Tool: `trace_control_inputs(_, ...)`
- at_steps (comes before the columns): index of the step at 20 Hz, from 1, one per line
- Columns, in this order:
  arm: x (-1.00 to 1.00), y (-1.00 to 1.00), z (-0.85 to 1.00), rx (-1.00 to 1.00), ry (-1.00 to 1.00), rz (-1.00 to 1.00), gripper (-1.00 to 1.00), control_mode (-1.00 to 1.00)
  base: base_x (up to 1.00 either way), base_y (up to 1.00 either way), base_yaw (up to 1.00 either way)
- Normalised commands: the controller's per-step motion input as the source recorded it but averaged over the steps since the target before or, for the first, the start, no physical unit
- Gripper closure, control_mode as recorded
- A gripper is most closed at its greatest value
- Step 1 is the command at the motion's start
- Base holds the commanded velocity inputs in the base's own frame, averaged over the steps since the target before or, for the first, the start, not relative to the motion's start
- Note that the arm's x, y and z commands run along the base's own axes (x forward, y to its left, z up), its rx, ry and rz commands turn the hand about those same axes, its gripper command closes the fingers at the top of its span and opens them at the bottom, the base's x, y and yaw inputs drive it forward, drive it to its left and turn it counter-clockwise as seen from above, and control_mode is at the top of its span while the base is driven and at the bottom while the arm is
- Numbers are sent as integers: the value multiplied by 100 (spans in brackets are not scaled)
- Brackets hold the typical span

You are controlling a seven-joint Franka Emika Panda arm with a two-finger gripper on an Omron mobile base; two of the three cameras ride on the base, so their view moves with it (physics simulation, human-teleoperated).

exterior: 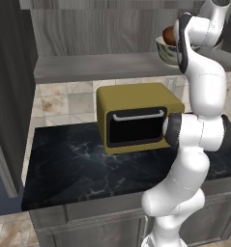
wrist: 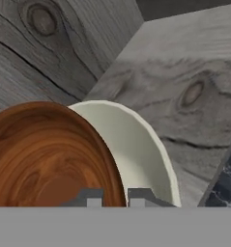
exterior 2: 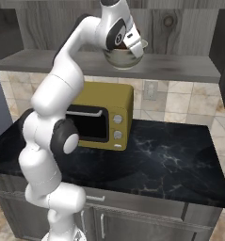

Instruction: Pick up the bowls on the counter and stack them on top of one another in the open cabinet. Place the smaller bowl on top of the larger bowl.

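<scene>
Kitchen corner: tiled back wall, black marble-veined counter [exterior 2: 170,164] over grey cabinet fronts, grey weathered-wood open cabinet [exterior: 102,65] above it with a wide plank shelf.

On the counter: one yellow microwave [exterior 2: 102,120], door shut, standing against the wall below the shelf.

On the cabinet shelf: the larger bowl [wrist: 136,144], glossy cream-white, upright near the shelf's front edge. Seen from the right base camera it sits on the shelf directly above the microwave [exterior 2: 123,60].

Inside it: the smaller bowl [wrist: 49,154], reddish-brown with a wood grain, its rim lying against the cream bowl's inner wall, tilted toward me. From the left base camera its brown edge shows above the cream rim [exterior: 169,34].

My gripper [wrist: 114,197]: raised to shelf height, reaching over both bowls. My fingers [wrist: 90,198] are drawn nearly together, pinching the brown bowl's rim between them, one tip inside the bowl and one outside.
</scene>
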Motion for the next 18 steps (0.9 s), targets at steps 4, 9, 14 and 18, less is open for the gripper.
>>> trace_control_inputs(4,8,3,-6,-2,11,2,-100,-100,0,0,0)
trace_control_inputs(9,3,0,-9,-1,5,1,-100,-100,0,0,0)
trace_control_inputs(14,1,-1,-6,0,0,0,-100,-100,0,0,0)
trace_control_inputs(18,6,0,6,0,-4,0,-100,-100,0,0,0)
